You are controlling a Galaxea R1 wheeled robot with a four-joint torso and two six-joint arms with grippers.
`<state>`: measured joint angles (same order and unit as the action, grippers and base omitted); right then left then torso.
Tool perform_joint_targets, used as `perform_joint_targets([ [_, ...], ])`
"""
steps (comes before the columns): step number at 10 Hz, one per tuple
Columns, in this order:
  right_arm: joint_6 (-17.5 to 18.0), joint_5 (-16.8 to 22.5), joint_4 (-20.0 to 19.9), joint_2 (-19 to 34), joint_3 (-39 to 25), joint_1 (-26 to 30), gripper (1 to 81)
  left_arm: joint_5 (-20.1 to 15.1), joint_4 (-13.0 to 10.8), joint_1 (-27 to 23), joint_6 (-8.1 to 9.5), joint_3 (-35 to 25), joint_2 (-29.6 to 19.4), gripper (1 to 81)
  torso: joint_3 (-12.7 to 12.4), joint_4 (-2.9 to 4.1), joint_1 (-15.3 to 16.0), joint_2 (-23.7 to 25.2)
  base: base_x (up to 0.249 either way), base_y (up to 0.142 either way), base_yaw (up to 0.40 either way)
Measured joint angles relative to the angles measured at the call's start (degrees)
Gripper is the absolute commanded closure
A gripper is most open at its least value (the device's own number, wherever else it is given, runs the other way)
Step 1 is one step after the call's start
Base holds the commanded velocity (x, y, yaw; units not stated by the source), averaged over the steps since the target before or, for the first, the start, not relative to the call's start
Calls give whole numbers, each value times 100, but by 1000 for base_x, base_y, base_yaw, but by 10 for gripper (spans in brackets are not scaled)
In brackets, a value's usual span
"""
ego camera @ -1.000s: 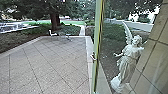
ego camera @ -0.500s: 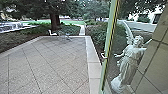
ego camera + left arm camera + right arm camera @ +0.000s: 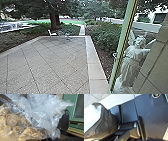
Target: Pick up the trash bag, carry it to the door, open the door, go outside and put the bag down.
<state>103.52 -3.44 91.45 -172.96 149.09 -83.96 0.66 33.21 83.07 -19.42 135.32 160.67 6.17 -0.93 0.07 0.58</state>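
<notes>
a green-framed glass door [image 3: 121, 45] stands open at the right of the frame, with 1 pale winged statue [image 3: 131, 60] visible through its pane, while a paved yard [image 3: 50, 60] spreads across the lower left and center toward 1 white chair [image 3: 52, 34] and a tree trunk [image 3: 53, 22] at upper left. the trash bag [image 3: 105, 124], dark and crinkled around bright white contents, appears close up in the right wrist view; whether either claw is wide, narrow or holding it cannot be told.
</notes>
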Motion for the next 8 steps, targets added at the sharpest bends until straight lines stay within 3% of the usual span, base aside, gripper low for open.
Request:
perform_joint_targets([
  [8,0,0,2,0,0,0,10,0,0,-2,0,0,0,811,0,0,2,0,77,0,0],
])
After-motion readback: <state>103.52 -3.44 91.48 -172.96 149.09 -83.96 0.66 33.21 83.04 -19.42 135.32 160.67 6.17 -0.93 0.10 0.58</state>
